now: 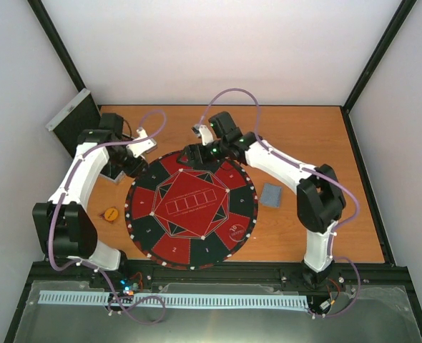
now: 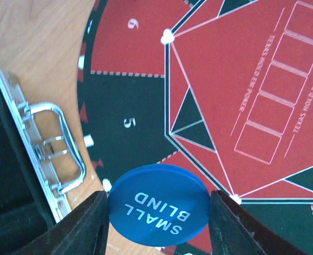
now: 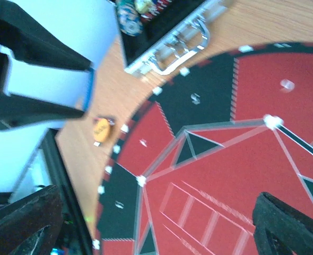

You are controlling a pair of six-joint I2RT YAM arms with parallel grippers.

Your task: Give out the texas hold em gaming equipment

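My left gripper [image 2: 159,213] is shut on a blue round chip [image 2: 159,206] marked SMALL BLIND, held by its edges above the left rim of the mat, near sector 5. In the top view this gripper [image 1: 134,168] is at the mat's left edge. My right gripper [image 3: 156,228] is open and empty, hovering over the far side of the mat [image 1: 191,155]. An orange chip [image 1: 111,214] lies on the wood left of the mat and also shows in the right wrist view [image 3: 101,129]. A grey-blue stack of cards [image 1: 271,194] lies right of the mat. A dark triangular marker shows.
The round red-and-black mat [image 1: 161,236] fills the table's middle. The silver case [image 2: 45,154] stands open just left of it, with more chips inside [image 3: 129,21]; its lid [image 1: 74,118] leans at the back left. A clear disc [image 1: 237,229] lies on the mat's right part.
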